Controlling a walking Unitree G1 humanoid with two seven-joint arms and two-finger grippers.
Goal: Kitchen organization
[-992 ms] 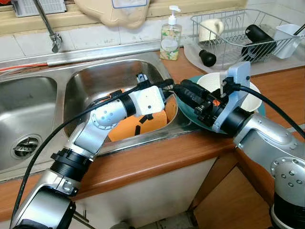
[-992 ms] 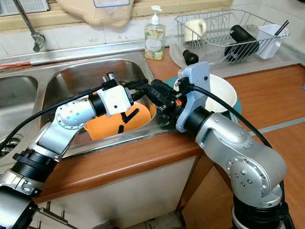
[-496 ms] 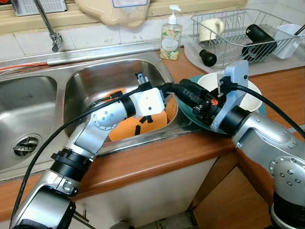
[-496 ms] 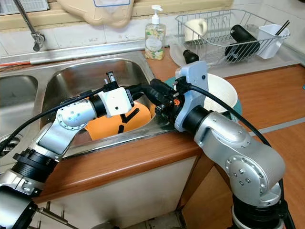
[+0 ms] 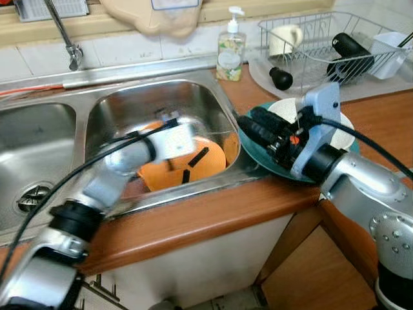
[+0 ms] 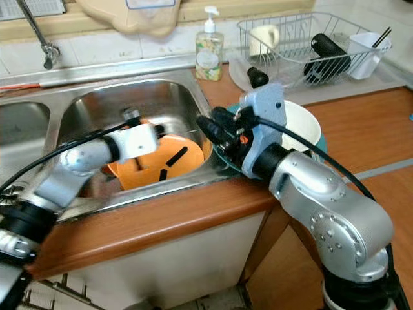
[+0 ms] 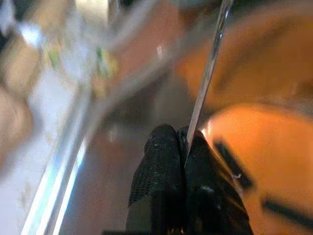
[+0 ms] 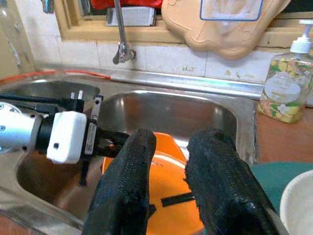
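Left pincer (image 7: 182, 147) sits down in the right basin of the sink (image 5: 122, 106), its two black fingers pressed together on a thin metal rod or blade edge that I see running up out of the tips in the wrist view; I cannot tell what that thin piece belongs to. Right pincer (image 8: 171, 161) hovers over the sink's right rim, fingers a narrow gap apart and holding nothing, pointing toward the orange plate (image 5: 200, 165) that lies tilted in the basin. That plate carries black dash marks, no letters that I can read.

The soap bottle (image 5: 230, 48) behind the sink has a flowered label, its text too small to read.

Compared with half a second ago, my left arm has pulled back toward the left, away from the right pincer; its white wrist block was just beside the right fingertips and is now well apart from them, and the arm is motion-blurred. The right arm has barely shifted.

My right forearm reaches across the teal plate (image 5: 258, 158) on the wooden surface (image 5: 213, 213), with the white bowl (image 5: 342, 132) stacked on it behind the wrist. A dish rack (image 5: 310, 48) with a mug (image 5: 284, 39) stands at the back right.
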